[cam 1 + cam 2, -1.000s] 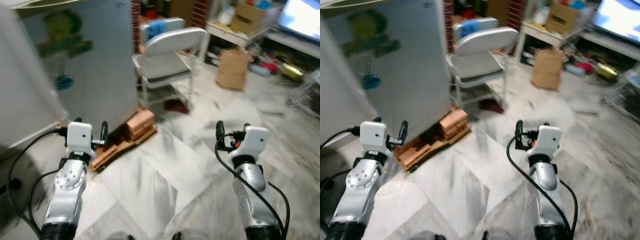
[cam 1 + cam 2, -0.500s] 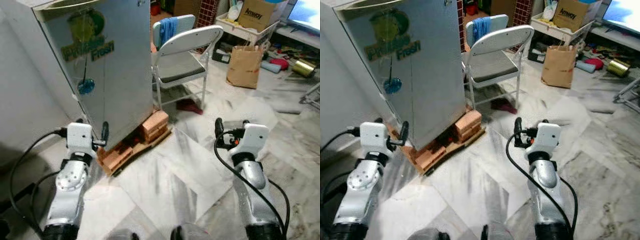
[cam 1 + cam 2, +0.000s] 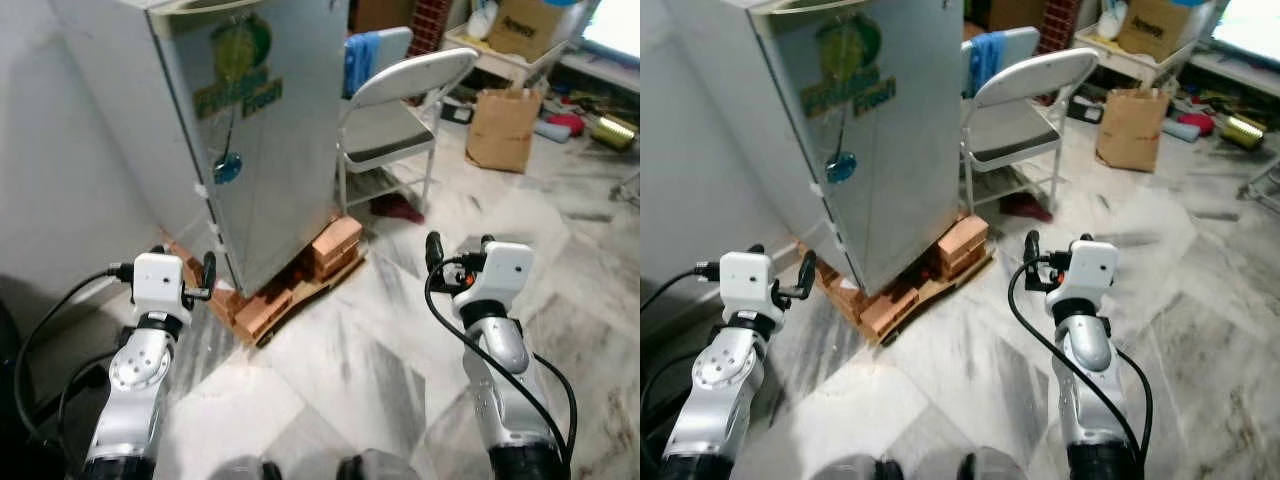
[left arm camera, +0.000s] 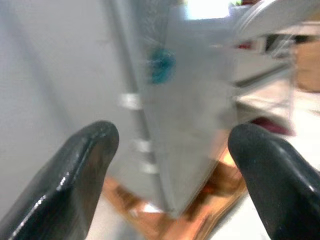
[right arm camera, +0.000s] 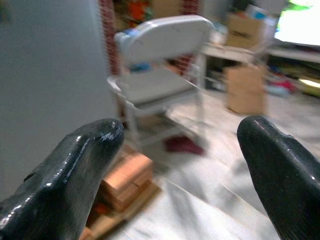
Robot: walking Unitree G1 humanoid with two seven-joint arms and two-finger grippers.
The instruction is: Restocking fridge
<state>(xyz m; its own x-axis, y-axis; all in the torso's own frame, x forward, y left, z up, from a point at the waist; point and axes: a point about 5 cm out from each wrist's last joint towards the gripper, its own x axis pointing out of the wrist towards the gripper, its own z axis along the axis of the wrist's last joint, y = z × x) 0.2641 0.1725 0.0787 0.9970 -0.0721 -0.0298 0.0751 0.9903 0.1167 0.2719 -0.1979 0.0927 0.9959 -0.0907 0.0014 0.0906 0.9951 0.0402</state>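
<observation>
Ahead-left: fridge (image 3: 250,130) corner on bricks (image 3: 335,240) | both claws wide | marble floor (image 3: 400,350) open

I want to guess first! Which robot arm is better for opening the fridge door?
Probably the left. The left gripper, open and empty, is raised right before the fridge, near the door's edge. The right gripper is farther off, over bare floor.
</observation>
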